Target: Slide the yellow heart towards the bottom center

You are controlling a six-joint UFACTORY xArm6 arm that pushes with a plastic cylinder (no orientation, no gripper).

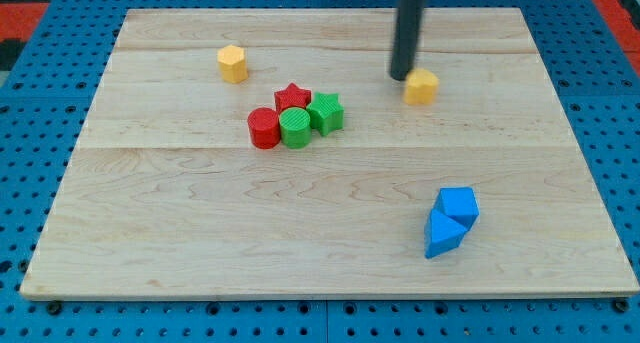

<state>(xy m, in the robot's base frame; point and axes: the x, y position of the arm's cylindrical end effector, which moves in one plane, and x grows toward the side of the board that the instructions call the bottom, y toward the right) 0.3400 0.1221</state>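
The yellow heart (pixel 422 86) lies on the wooden board in the upper right part of the view. My tip (pixel 402 77) stands just left of it and slightly above, touching or nearly touching its upper left edge. The dark rod rises straight up out of the view's top. A second yellow block, a hexagon (pixel 232 63), sits far off at the upper left.
A tight cluster sits left of centre: a red star (pixel 293 97), a green star (pixel 326 113), a green cylinder (pixel 296 128) and a red cylinder (pixel 264 128). Two blue blocks touch at the lower right: a cube (pixel 458 205) and a triangle (pixel 441 235).
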